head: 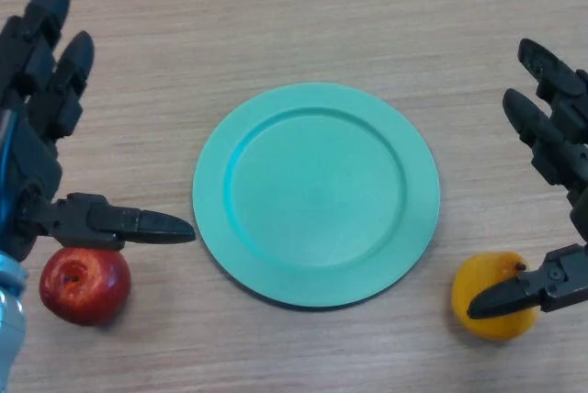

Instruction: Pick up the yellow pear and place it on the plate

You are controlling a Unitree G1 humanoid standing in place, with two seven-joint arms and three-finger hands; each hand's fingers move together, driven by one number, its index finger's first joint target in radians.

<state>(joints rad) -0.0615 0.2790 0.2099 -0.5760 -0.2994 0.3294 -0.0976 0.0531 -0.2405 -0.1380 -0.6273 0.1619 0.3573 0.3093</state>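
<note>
Green plate (pixel 316 193) at centre of wooden table (pixel 276 16). Red apple (pixel 84 284) at plate's 8 o'clock, apart from rim. Yellow pear (pixel 491 294) at plate's 4 o'clock, near rim, on table. Left hand (pixel 37 127) at 9 o'clock, fingers straight, thumb over apple, grasping nothing. Right hand (pixel 560 163) at 3 o'clock, fingers relaxed, thumb tip across pear's front, not clenched.

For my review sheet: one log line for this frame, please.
pear: on table, right of plate | plate: bare | right hand: open over pear | left hand: open above apple
</note>
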